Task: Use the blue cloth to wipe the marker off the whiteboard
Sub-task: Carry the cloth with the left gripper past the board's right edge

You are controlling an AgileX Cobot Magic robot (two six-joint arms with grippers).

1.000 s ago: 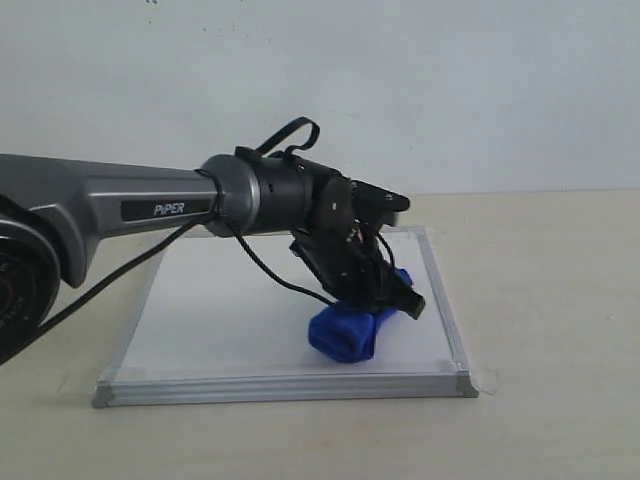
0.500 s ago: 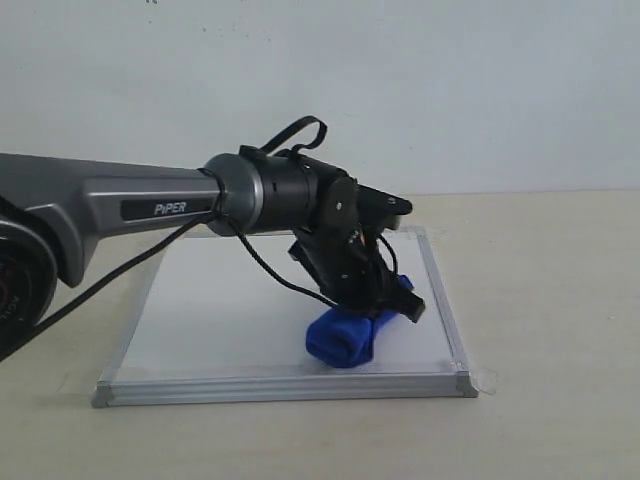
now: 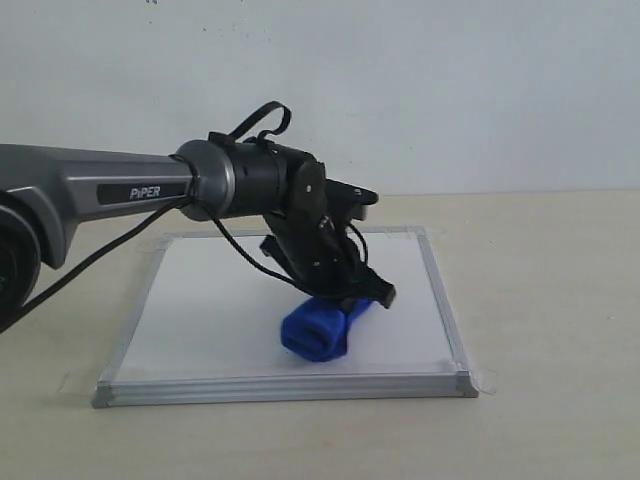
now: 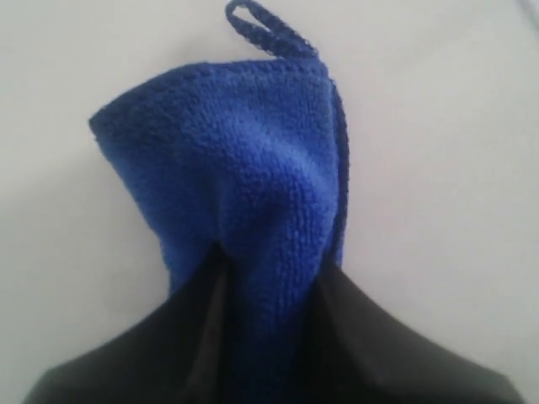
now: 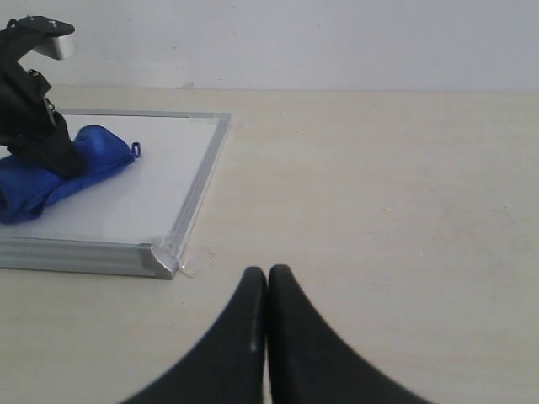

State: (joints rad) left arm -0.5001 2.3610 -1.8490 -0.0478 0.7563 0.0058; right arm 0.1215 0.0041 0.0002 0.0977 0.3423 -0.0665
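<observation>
Left pincer (image 3: 352, 300) gripping one blue cloth (image 3: 312, 335) on one whiteboard (image 3: 200, 310), right pincer (image 5: 268, 278) closed, empty

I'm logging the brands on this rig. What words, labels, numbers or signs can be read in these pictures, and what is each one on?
"PiPER": white lettering on a dark strip along the grey left arm, exterior view.
Nothing else can be read: the whiteboard shows no writing, the blue cloth carries no label, and neither wrist view shows any text.
</observation>
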